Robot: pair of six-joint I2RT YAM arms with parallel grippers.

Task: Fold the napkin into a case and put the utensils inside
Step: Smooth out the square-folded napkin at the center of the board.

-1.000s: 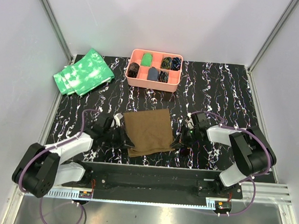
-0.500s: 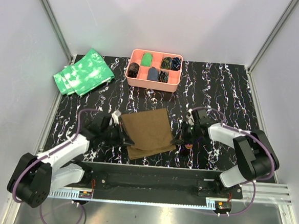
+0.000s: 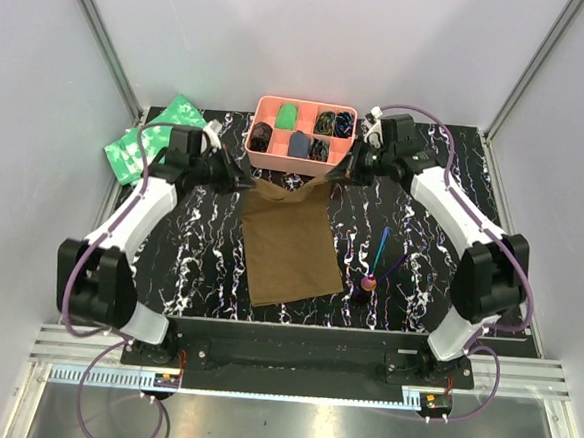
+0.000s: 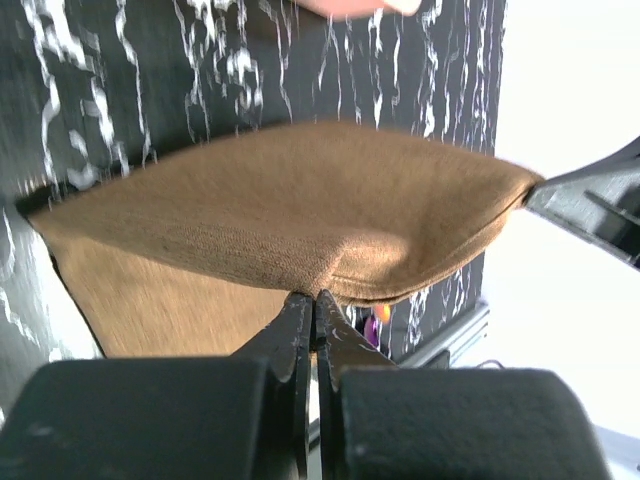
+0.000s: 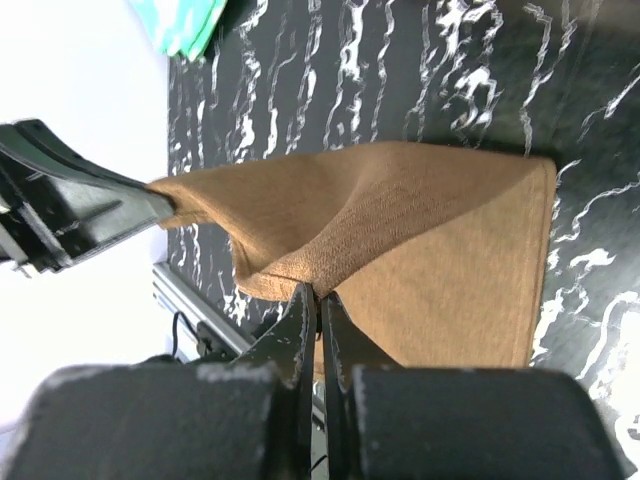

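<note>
The brown napkin [image 3: 288, 241] lies on the black marbled table, its far edge lifted and stretched between both grippers. My left gripper [image 3: 243, 180] is shut on its far left corner. My right gripper [image 3: 345, 177] is shut on its far right corner. In the left wrist view the jaws [image 4: 316, 300] pinch the cloth's edge [image 4: 300, 215]. In the right wrist view the jaws [image 5: 318, 296] pinch the cloth [image 5: 420, 240] the same way. The utensils [image 3: 378, 265] lie right of the napkin, with blue and purple stems and a pink-red rounded end [image 3: 369, 283].
The pink compartment tray [image 3: 273, 161] stands just behind the lifted edge, with small items in it. Green white-mottled cloths [image 3: 142, 146] lie at the far left, partly behind my left arm. Grey walls close in both sides and the back.
Both grippers took hold of the napkin's far corners and carried them up and far toward the tray. The napkin now stretches longer front to back. The utensils came into view.
</note>
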